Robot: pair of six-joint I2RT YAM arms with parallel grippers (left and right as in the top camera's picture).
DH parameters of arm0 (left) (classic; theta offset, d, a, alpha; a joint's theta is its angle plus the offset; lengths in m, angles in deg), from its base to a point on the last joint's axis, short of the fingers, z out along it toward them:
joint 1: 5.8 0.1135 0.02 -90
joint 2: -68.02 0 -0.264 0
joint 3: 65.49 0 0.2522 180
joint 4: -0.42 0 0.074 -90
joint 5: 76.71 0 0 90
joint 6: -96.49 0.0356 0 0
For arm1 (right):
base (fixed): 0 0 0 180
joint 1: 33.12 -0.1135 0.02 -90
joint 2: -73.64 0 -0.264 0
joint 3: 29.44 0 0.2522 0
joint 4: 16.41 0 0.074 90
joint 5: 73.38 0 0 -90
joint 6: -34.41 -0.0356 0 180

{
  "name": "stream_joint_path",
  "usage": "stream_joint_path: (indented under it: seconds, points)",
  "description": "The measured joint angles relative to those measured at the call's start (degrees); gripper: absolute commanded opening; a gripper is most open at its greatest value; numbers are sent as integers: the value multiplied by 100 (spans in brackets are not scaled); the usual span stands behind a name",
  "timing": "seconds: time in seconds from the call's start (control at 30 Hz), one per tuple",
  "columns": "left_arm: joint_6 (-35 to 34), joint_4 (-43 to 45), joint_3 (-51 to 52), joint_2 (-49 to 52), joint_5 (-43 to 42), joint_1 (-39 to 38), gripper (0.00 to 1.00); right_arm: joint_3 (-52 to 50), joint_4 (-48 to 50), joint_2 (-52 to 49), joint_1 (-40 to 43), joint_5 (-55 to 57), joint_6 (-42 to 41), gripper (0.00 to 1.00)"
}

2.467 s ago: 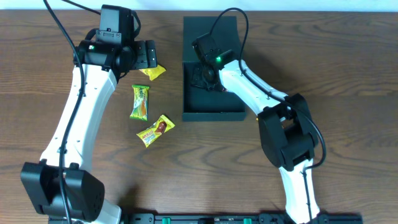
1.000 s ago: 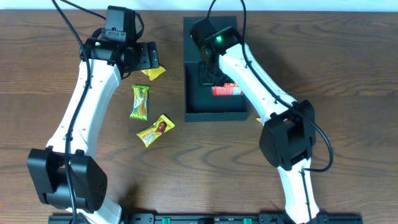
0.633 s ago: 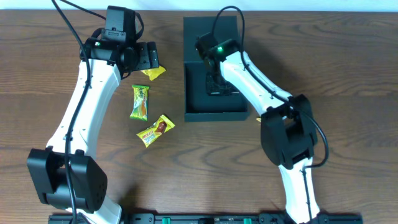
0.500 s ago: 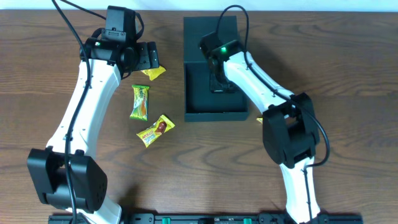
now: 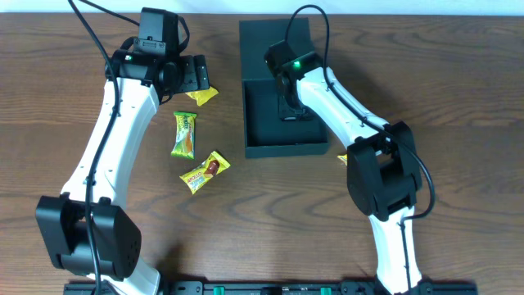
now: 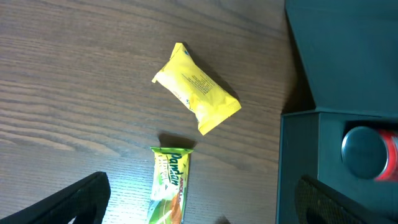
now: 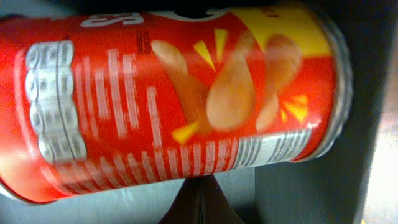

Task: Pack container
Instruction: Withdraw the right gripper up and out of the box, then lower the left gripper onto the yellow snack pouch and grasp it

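Note:
The dark teal container [image 5: 262, 139] stands open at the table's middle, its flap lid [image 5: 270, 45] lying back. My right gripper [image 5: 291, 106] is inside it, shut, with its tips [image 7: 199, 202] against the side of a red chips can [image 7: 174, 99] lying on the container floor. The can is hidden under the wrist from overhead. Its metal end [image 6: 364, 152] shows inside the container wall [image 6: 298, 168] in the left wrist view. My left gripper [image 5: 196, 75] is open and empty above a yellow packet [image 5: 201, 96], which also shows in the left wrist view [image 6: 196, 87].
A green packet [image 5: 185, 133] and a yellow-brown packet [image 5: 205, 171] lie on the table left of the container. The green one also shows in the left wrist view [image 6: 169, 186]. A bit of a yellow packet [image 5: 342, 157] shows beside the container's right front corner.
My right gripper has moved about inside the container and now covers the red can, which showed bare a second ago. The container has shifted slightly right. The left arm has held still.

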State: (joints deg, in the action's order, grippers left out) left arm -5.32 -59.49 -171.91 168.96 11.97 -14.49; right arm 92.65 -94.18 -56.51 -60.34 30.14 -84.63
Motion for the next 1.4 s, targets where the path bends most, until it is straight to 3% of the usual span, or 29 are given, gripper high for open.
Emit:
stream_joint_path:
  seconds: [0.5,0.57,0.63,0.67,0.7,1.03,1.1,1.13,1.17,1.2,1.4]
  points:
    - [2,-83,0,0,0,-2,95,2393,-1694,306,17,-264,254,1]
    - [28,-138,0,0,4,0,95,2492,-1893,409,55,-264,258,12]
    - [92,-120,0,0,46,-2,95,2522,-2059,516,149,-284,289,56]
    - [74,-85,0,13,107,-2,95,2522,-2107,546,205,-289,267,73]
    - [-57,-7,0,26,208,-2,95,2522,-2151,568,269,-295,284,82]
    - [-2983,4,-7,699,507,-79,95,2522,-2380,732,966,-658,118,93]
    - [-3272,79,-7,708,317,-127,95,2522,-2363,745,997,-721,107,94]
    - [-3392,205,-7,706,192,-151,100,2522,-2345,748,1014,-730,105,95]
    - [-3482,369,-9,706,79,-175,94,2522,-2341,748,1016,-728,103,95]
    - [-3617,516,-9,706,-4,-199,95,2522,-2337,748,1023,-728,103,96]
    - [-4496,925,-9,754,407,-229,96,2522,-2448,754,1113,-721,162,99]
